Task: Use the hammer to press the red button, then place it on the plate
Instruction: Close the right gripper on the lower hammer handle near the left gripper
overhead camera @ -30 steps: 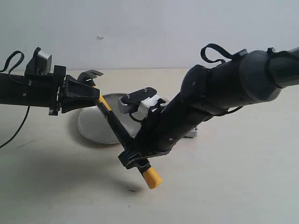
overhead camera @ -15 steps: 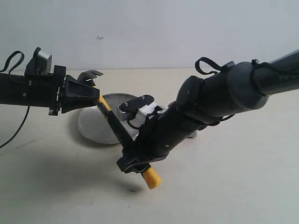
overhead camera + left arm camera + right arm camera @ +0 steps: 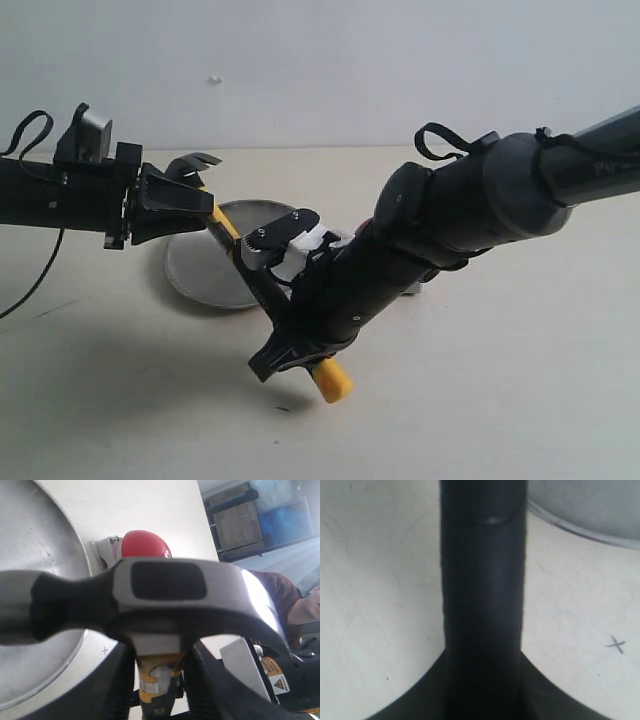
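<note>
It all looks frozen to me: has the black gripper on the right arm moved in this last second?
Yes. The right gripper slid down-left along the black-and-yellow claw hammer, away from the round silver metal plate.

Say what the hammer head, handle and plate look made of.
The head looks like steel: smooth grey, with a bright glare on one side. The handle looks like matte black rubber or plastic, showing only a dull sheen. Its yellow end is probably plastic. The plate looks like metal with a satin, perhaps brushed finish: silver-grey, with soft blurred reflections.
</note>
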### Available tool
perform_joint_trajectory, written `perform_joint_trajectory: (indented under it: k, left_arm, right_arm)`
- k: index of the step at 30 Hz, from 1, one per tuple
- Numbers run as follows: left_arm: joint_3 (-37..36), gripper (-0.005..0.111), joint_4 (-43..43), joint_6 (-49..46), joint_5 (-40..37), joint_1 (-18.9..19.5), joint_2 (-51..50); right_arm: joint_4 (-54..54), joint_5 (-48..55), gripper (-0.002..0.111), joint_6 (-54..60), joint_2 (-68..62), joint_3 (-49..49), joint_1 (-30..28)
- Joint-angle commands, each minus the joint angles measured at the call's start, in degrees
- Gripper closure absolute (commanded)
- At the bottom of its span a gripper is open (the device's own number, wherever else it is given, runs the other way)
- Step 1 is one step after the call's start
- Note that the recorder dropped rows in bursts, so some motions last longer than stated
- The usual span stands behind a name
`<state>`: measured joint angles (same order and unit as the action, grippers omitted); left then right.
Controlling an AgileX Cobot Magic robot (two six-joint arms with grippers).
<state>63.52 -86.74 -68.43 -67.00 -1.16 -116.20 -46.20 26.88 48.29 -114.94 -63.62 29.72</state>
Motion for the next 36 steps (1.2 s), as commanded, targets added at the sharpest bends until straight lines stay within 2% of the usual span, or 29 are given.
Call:
perform_joint_trajectory:
  k: [1,4,6,13,19,24,36]
  left_arm:
    - [0.11,0.107,-3.07,-0.1,-2.96,-0.11,1.3]
    - [0.11,0.105,-2.23,0.14,-2.96,-0.11,1.3]
    - [0.22,0.1,-1.86,0.14,-2.96,0.0,1.3]
    - [0.31,0.063,-0.9,0.14,-2.96,0.0,1.3]
    - [0.31,0.047,1.9,1.18,-2.96,0.0,1.3]
    - [0.31,0.042,3.46,1.22,-2.96,0.0,1.3]
    - [0.31,0.042,9.63,1.36,-2.96,0.0,1.3]
  right_arm:
    - [-0.22,1.51,0.108,0.59,0.34,-0.27,-0.07]
    - [-0.22,1.77,0.108,0.14,1.07,-0.27,-0.07]
    - [-0.22,1.77,0.108,0.04,1.69,-0.27,-0.07]
    - [-2.81,0.4,0.108,0.04,3.22,-0.27,-0.07]
    - [-3.37,-1.49,0.108,0.04,3.9,-0.27,-0.07]
    - [-5.22,-3.99,0.108,0.04,4.47,-0.16,-0.07]
    - [-5.98,-6.62,0.108,-2.56,9.64,-0.16,-0.07]
